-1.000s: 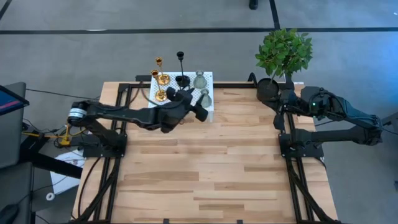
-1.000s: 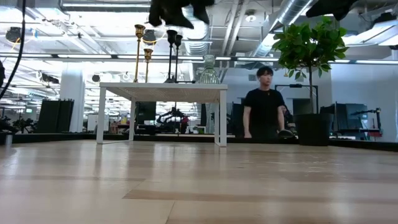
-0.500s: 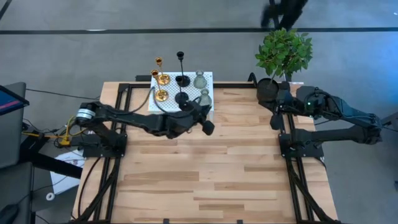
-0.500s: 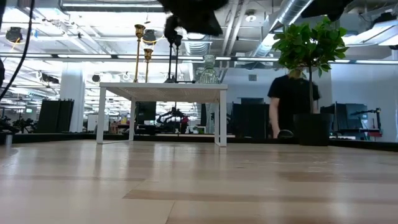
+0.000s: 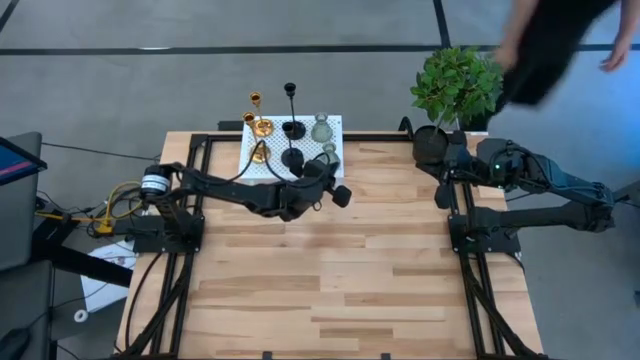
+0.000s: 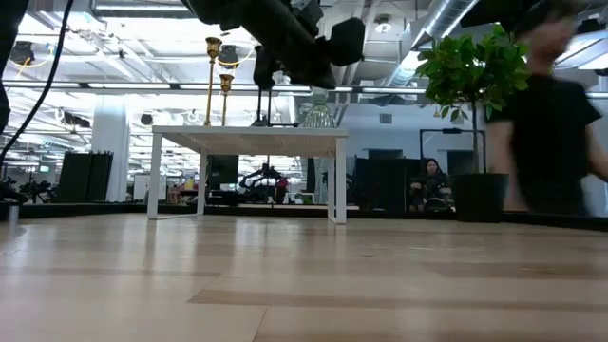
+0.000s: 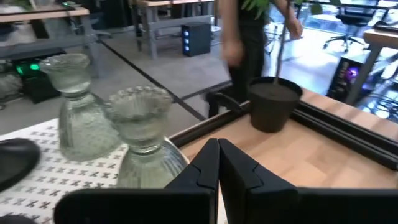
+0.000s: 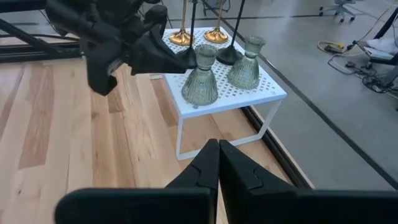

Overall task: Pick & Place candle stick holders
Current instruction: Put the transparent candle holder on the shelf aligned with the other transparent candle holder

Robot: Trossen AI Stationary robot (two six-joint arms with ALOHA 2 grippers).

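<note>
The candle stick holders stand on a white perforated stand (image 5: 337, 122) at the table's far edge: two gold (image 5: 262, 128), two black (image 5: 293, 157) and two squat grey-green ones (image 5: 321, 130). My left gripper (image 5: 328, 172) is shut with nothing between its fingers. It sits at the stand's near right corner, right beside the nearer grey-green holder (image 7: 146, 140). My right gripper (image 8: 217, 146) is shut and waits over the far right of the table. My left gripper's shut fingertips (image 7: 217, 152) stand close against the side of the nearer grey-green holder's body (image 7: 168, 158). I cannot tell whether they touch it. The holder stands upright on the stand.
A black pot (image 5: 432, 143) with a green plant (image 5: 457, 82) stands at the far right, beside my right arm. A person (image 5: 550, 50) passes behind the table. Black rails run along the table's left and right sides. Bare wood lies toward the near edge.
My left gripper has moved off the black holders toward the table's right and near side, ending at the stand's near right corner by the nearer grey-green holder. The holders have stayed in place. The person behind the table has walked to the right.
</note>
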